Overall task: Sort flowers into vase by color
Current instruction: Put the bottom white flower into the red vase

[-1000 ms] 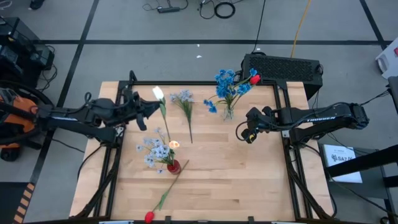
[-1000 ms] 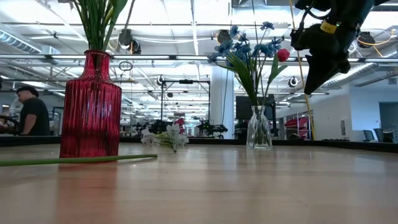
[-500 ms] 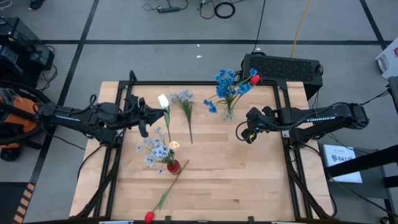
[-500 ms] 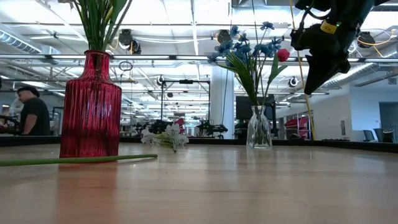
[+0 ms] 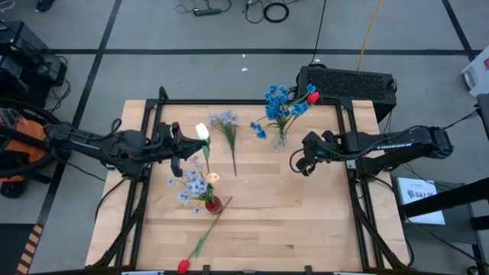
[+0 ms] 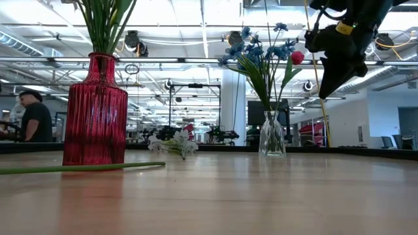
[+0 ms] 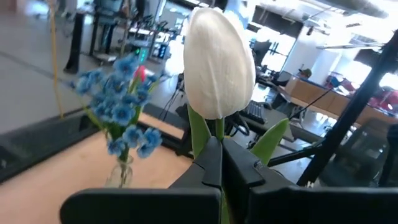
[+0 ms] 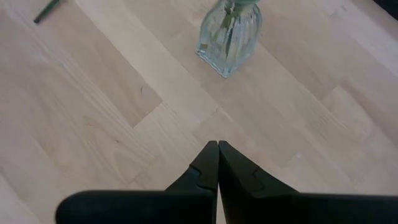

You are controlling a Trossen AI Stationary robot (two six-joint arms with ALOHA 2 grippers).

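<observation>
Two arms over table (image 5: 306,221), high view: left gripper (image 5: 186,143) clamps white tulip (image 5: 202,131) just above red vase (image 5: 213,204) | low: right gripper (image 6: 330,81) closed, empty, beside clear vase (image 6: 272,138) | left wrist: bloom past fingertips (image 7: 214,155) | right wrist: clear vase ahead.

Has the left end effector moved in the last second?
Yes. The left end effector, shut on the white tulip, moved toward the red vase and the table's middle.

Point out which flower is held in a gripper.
The white tulip, pinched by its stem in the left gripper; the other flowers stand in vases or lie on the table.
</observation>
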